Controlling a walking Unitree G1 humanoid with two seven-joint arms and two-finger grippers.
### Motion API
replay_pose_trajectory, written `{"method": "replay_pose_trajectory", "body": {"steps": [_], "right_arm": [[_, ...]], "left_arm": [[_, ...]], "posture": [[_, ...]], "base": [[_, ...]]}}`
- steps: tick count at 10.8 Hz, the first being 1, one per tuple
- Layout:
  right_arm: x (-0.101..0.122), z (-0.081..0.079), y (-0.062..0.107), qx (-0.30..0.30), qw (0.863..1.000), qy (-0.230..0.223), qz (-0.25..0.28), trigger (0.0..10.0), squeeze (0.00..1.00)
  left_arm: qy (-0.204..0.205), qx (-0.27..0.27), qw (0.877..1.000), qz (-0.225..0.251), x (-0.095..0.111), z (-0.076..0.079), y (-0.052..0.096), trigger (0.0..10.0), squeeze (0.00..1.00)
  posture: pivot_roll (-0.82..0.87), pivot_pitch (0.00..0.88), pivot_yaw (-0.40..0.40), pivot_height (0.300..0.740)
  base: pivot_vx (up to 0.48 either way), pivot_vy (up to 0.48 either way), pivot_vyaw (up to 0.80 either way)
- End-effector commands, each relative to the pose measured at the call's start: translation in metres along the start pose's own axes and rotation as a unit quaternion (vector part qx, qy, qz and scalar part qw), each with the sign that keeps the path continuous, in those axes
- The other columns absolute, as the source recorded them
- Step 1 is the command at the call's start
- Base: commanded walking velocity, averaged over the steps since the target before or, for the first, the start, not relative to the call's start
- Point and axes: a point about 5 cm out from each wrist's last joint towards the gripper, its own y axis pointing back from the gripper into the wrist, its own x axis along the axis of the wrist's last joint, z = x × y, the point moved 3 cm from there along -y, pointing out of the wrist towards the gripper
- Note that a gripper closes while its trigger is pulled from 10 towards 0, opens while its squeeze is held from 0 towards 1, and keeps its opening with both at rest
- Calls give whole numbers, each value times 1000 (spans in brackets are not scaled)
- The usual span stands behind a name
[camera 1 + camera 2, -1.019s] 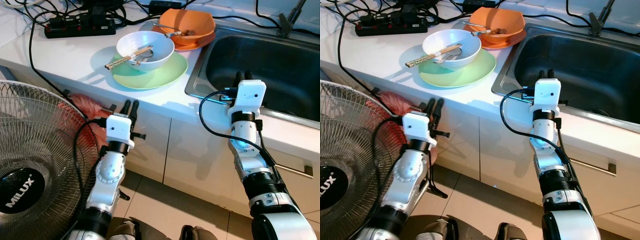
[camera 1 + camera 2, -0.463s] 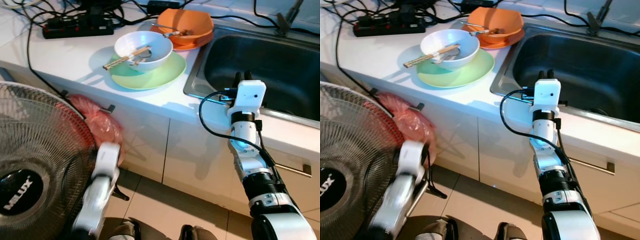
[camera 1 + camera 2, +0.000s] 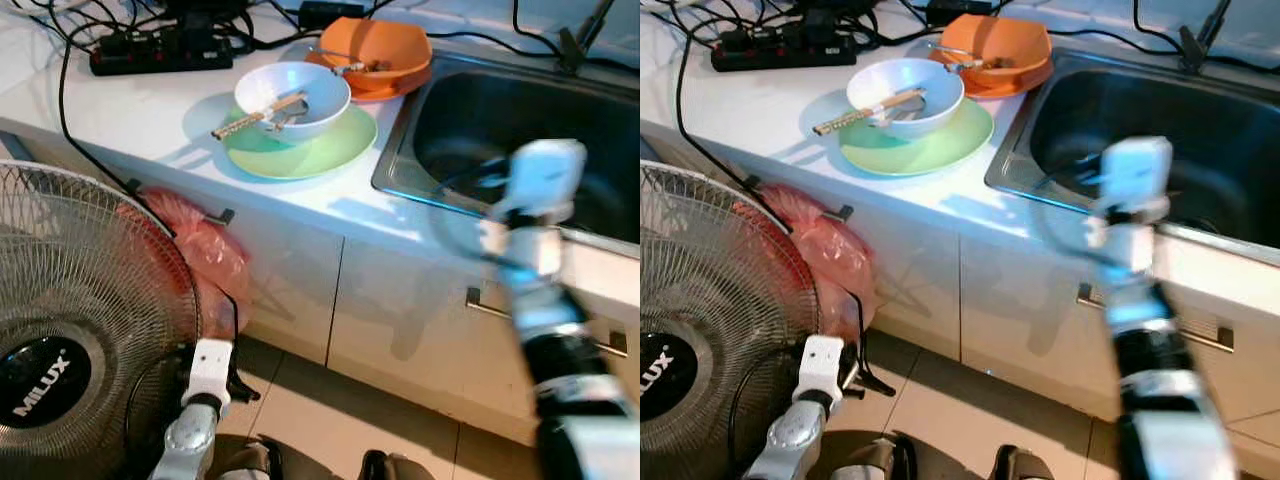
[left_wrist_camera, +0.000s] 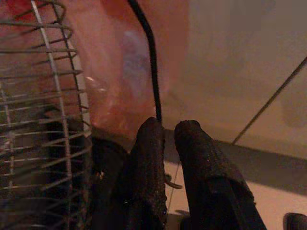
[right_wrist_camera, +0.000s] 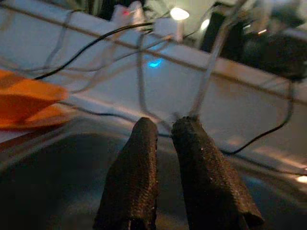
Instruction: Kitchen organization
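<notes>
A white bowl point(image 3: 292, 97) with chopsticks point(image 3: 258, 115) across it sits on a green plate point(image 3: 318, 150) on the white counter. Behind it an orange bowl point(image 3: 380, 45) holding a spoon rests on an orange plate. The steel sink point(image 3: 470, 110) lies to the right. My right gripper point(image 5: 164, 125) is shut with nothing in it; its white wrist block point(image 3: 545, 170) is blurred above the sink's front rim. My left gripper point(image 4: 165, 130) is shut and empty. Its arm hangs low, with the wrist block point(image 3: 211, 358) below counter height beside the fan.
A large standing fan point(image 3: 70, 330) fills the lower left, with a red plastic bag point(image 3: 205, 255) hanging from the cabinet behind it. A black power strip point(image 3: 160, 50) and tangled cables lie at the counter's back. The cabinet front has a drawer handle point(image 3: 1200, 330). The floor is tiled.
My left arm has dropped from counter height to below the counter top by the fan. My right arm is now blurred in motion and sits further right over the sink rim.
</notes>
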Motion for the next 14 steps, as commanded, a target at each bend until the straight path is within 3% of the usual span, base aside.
{"method": "replay_pose_trajectory", "body": {"steps": [1, 3, 6, 7, 8, 10, 12, 14], "right_arm": [[17, 15, -13, -24, 999, 1, 29, 10000, 0], [28, 40, -20, -36, 996, 57, 56, 10000, 0], [15, 118, -6, -113, 978, 172, 27, 10000, 0], [3, 158, 11, -165, 962, 219, -7, 10000, 0], [-3, 177, 24, -191, 947, 256, -29, 10000, 0], [-19, 243, 74, -327, 879, 331, -107, 10000, 0], [-28, 279, 116, -398, 813, 391, -164, 10000, 0], [-51, 301, 170, -454, 753, 400, -258, 10000, 0]], "left_arm": [[7, 2, 1000, -8, -6, -2, 2, 10000, 0], [7, 0, 1000, -10, -8, 0, 3, 10000, 0], [5, -1, 1000, -12, -10, 2, 4, 10000, 0], [7, -3, 1000, -11, -11, 2, 4, 10000, 0], [7, -4, 1000, -11, -11, 3, 4, 10000, 0], [7, -8, 1000, -11, -13, 4, 6, 10000, 0], [5, -9, 1000, -11, -13, 4, 6, 10000, 0], [4, -11, 1000, -12, -14, 6, 7, 10000, 0]], "posture": [[-3, 156, 8, 740], [-13, 160, 7, 740], [-24, 169, 6, 740], [-32, 171, 9, 740], [-34, 174, 11, 740], [-38, 179, 12, 740], [-40, 178, 11, 740], [-40, 176, 10, 740]], "base": [[0, 0, 0], [0, 0, 0], [0, 0, 0], [0, 0, 0], [0, 0, 0], [0, 0, 0], [0, 0, 0], [0, 0, 0]]}}
